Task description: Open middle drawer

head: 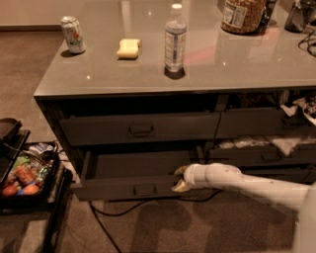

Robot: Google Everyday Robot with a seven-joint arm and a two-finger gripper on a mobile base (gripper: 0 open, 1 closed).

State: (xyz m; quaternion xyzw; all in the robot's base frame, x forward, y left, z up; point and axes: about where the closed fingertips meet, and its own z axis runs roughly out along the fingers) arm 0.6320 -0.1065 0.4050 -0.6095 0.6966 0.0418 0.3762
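Grey middle drawer (113,189) open, gripper (177,179) at its right end; cable (100,221) beneath.

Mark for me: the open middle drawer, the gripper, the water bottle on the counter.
Dark grey-brown middle drawer (111,190), camera view: left half of its flat front.
White robot gripper (178,179), camera view: its tip, at the drawer front's right end.
Clear plastic water bottle (175,43), camera view: its label.

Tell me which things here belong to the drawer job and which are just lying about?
Job: middle drawer, partly pulled out; gripper at the right end of its front.
Lying about: soda can, yellow sponge, water bottle, jar on the countertop.
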